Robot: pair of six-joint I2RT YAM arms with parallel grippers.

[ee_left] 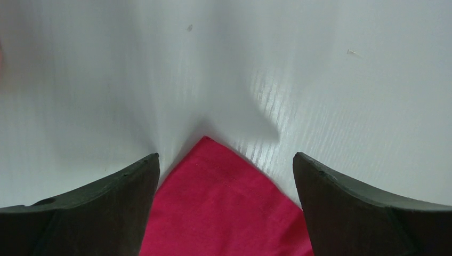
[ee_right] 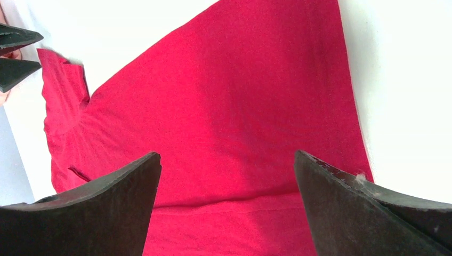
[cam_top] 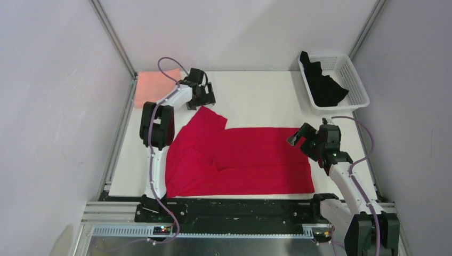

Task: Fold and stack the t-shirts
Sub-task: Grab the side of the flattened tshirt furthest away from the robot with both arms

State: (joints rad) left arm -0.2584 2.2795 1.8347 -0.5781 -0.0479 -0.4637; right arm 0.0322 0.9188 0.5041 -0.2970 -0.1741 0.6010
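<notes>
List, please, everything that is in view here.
red shirt: one, bright red, spread flat mid-table between the arms
pink shirt: one, salmon-pink, flat in the far left corner
black shirt: one, black, crumpled in the basket
basket: one, white mesh, far right corner
table: one, white, under it all
left gripper: one, black fingers, open over the red shirt's far left corner
right gripper: one, black fingers, open above the red shirt's right end
</notes>
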